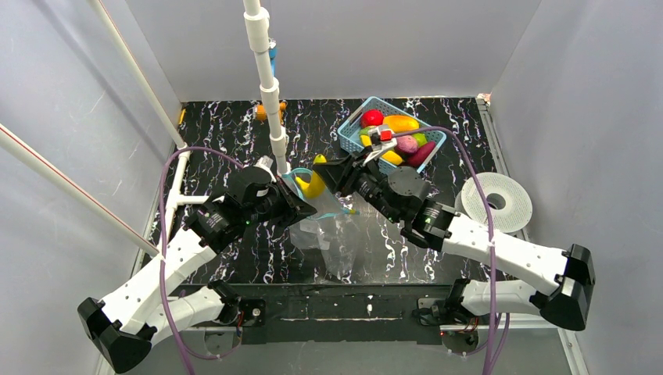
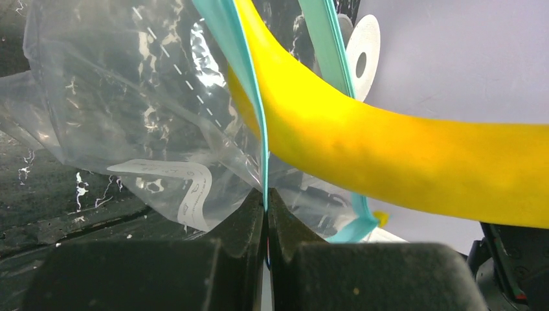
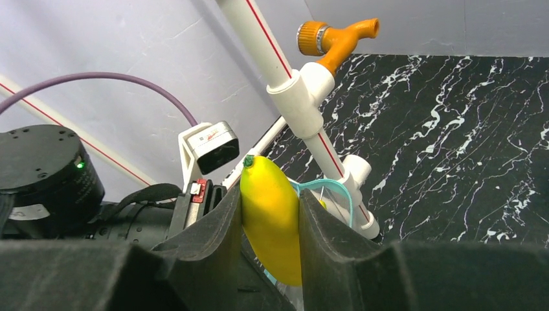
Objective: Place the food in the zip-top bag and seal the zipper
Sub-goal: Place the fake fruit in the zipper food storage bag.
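- Top view: the left gripper is clamped shut on the rim of the zip-top bag, lifting its mouth off the black marbled table. The rest of the bag trails down toward the near edge.
- The right gripper comes in from the other side with a yellow banana pinched between its part-open fingers, right at the bag's mouth.
- Progress, I'd say: early. The other food, red, orange, purple and green pieces, lies in the light-blue basket at the far side, and sealing has not begun.
- Left wrist view: the jaws meet on the teal zipper, one rim strip held. The banana crosses between the two strips, so it is partway into the opening, not fully in.
- A white label shows on the clear plastic; its print is too faint and warped to read.
- Right wrist view: the fingers grip the banana on both sides, green tip up, teal rim just behind it.
- No brand is legible anywhere here.
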Controlling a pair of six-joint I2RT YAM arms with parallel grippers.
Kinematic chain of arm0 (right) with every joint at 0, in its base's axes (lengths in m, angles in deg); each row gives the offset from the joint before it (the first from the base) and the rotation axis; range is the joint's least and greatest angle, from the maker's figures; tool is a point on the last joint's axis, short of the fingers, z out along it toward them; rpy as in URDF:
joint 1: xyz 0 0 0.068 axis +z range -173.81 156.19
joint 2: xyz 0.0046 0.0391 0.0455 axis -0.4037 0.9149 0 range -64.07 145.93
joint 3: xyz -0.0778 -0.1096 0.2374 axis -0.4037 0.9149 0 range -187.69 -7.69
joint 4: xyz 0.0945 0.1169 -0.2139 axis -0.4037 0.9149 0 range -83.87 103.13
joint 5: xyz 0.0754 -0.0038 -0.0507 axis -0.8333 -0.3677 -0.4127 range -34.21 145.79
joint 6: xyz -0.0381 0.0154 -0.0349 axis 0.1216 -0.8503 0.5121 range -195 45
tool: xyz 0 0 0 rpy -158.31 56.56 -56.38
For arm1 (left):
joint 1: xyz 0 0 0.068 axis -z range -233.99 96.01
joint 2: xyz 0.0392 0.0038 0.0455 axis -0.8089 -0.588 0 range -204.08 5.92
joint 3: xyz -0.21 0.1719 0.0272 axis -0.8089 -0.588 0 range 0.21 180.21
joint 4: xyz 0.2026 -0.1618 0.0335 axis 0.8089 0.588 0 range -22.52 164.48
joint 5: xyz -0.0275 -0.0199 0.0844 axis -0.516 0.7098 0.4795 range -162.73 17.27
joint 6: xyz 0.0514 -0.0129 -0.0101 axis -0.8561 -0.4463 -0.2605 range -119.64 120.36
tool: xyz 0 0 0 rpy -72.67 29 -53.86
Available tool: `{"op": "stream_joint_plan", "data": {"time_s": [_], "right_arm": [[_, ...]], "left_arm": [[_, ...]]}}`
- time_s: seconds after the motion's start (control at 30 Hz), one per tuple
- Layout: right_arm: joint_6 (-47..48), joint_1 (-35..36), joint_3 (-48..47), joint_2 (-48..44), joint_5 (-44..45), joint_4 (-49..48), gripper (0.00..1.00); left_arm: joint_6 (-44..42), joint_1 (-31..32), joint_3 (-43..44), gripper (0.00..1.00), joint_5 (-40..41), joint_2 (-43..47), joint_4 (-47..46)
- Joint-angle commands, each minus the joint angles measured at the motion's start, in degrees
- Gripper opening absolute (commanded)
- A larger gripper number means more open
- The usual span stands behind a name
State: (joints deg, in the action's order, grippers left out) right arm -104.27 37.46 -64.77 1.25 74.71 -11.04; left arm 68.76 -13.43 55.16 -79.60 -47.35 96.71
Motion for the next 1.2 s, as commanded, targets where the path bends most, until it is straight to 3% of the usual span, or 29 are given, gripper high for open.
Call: {"op": "stream_joint_plan", "data": {"time_s": [0.0, 0.23, 0.33, 0.43, 0.5, 0.63, 0.9, 1.17], "right_arm": [[3.4, 0.4, 0.8, 1.7, -0.2, -8.7, 0.12], [4.8, 1.2, 2.0, 1.0, -2.3, -7.7, 0.15], [5.3, 1.3, 3.4, 0.3, -3.7, -7.3, 0.28], [5.7, 1.2, 4.1, -1.1, -6.0, -5.5, 0.52], [7.2, 1.2, 3.3, -2.3, -7.3, -1.6, 0.63], [9.0, 1.2, 1.3, -4.3, -6.1, 5.5, 0.75], [12.9, -1.0, -2.4, -6.3, -0.9, 14.8, 0.79], [9.9, -16.8, -12.0, -0.1, -4.0, 28.7, 0.80]], "left_arm": [[-0.6, -0.2, 0.7, 0.00, -1.3, 0.2, 0.5], [-1.0, -0.3, 0.8, 0.00, -0.9, 0.0, 0.6], [-0.7, -0.4, 0.2, 0.00, -1.2, -0.1, -0.4], [-0.7, -0.4, -0.1, 0.00, -1.2, -0.1, -0.4], [-0.7, -0.3, -0.3, 0.00, -1.2, 0.1, -0.4], [-1.0, -0.6, -0.5, 0.00, -1.0, 0.2, -0.3], [-2.2, -1.0, -0.3, 0.00, -0.7, 0.3, 0.8], [-3.5, -1.2, 0.4, 0.00, 0.4, 1.4, 3.4]]}}
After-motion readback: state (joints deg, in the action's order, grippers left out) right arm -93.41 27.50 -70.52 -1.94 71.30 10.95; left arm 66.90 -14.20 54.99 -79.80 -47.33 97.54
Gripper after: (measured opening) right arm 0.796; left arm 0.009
